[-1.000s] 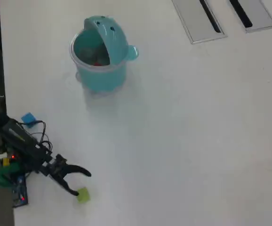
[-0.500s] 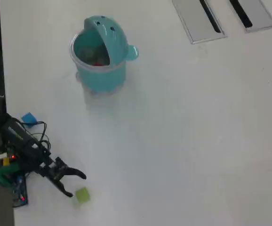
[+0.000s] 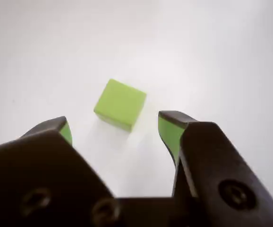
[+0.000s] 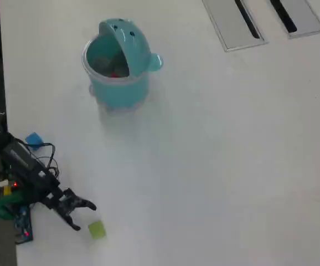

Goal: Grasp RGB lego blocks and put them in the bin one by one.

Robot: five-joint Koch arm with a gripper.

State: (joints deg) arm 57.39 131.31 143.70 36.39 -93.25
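Observation:
The yellow-green lego block [image 3: 120, 104] [image 4: 97, 229] lies on the white table, just ahead of my gripper [image 3: 115, 124] [image 4: 85, 216]. The gripper is open, and the block sits beyond the fingertips, not between them and not touching them. In the overhead view, a blue block [image 4: 34, 139] lies on the table by the arm's base at the left edge. The teal bin [image 4: 117, 83] stands far up the table with its domed lid tipped open. A bit of red [image 4: 114, 73] shows inside it.
The arm's body and cables [image 4: 24, 172] lie along the table's left edge in the overhead view. Two grey slotted panels [image 4: 235, 25] sit at the top right. White tabletop [image 4: 221, 166] stretches between the gripper and the bin.
The gripper has drawn back to the left, away from the yellow-green block, which its lower finger was next to a second ago. The block has stayed put.

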